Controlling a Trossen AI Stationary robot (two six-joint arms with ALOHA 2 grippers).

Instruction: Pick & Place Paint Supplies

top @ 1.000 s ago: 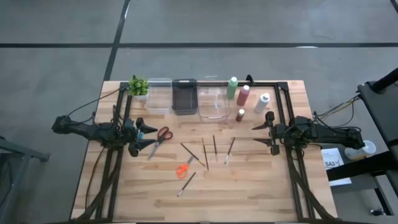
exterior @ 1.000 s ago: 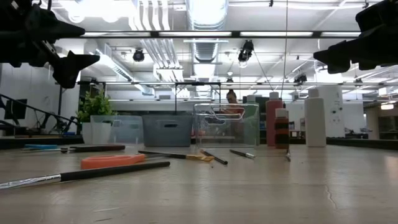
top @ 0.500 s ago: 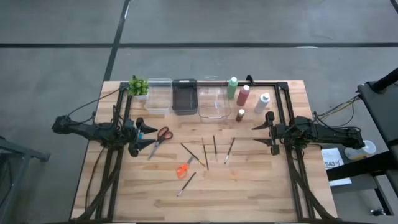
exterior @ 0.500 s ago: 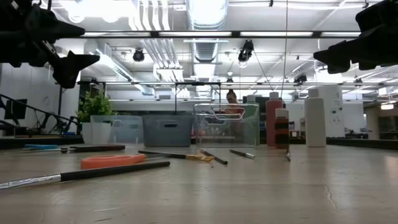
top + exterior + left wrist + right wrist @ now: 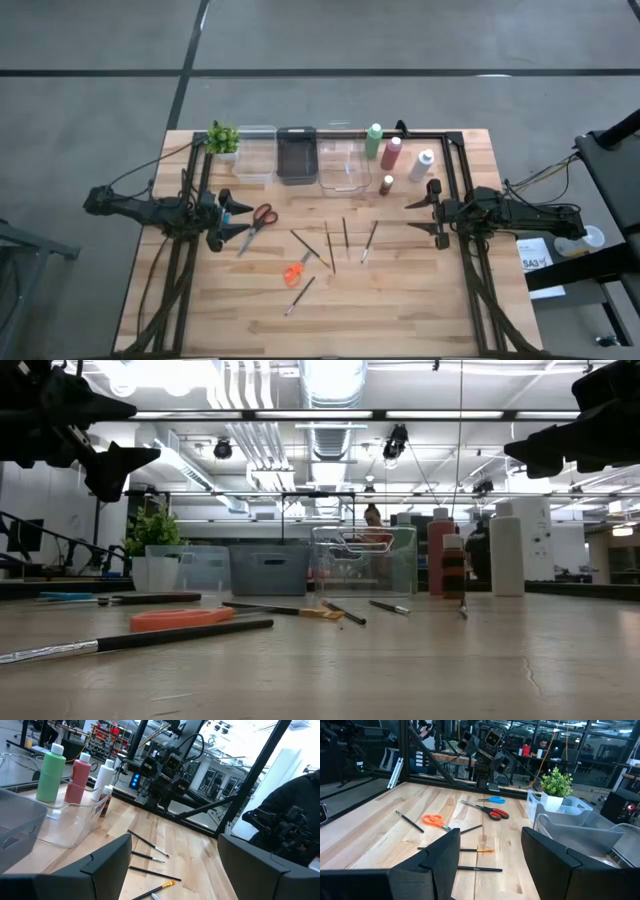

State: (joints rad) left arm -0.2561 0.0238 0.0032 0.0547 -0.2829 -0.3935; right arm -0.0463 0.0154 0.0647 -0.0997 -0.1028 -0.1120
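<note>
Four paint bottles stand upright on their bases at the table's far right: green [image 5: 374,140], dark red [image 5: 390,152], white [image 5: 421,165] and tiny brown [image 5: 386,185]. Red-handled scissors [image 5: 258,222] and a blue tool [image 5: 240,210] lie by my left gripper [image 5: 232,216]. An orange tool [image 5: 294,272] and several thin brushes [image 5: 329,246] lie flat mid-table. My left gripper is open and hovers above the table's left side. My right gripper [image 5: 420,213] is open and hovers on the right side. They point at each other. The left wrist view shows the bottles [image 5: 51,774], the right wrist view the scissors [image 5: 487,811].
Along the far edge stand a small green potted plant [image 5: 223,138], a clear bin [image 5: 256,152], a dark bin [image 5: 297,155] and a larger clear bin [image 5: 345,165]. A black frame [image 5: 455,170] borders the table. Bare wood lies toward the near edge [image 5: 400,310].
</note>
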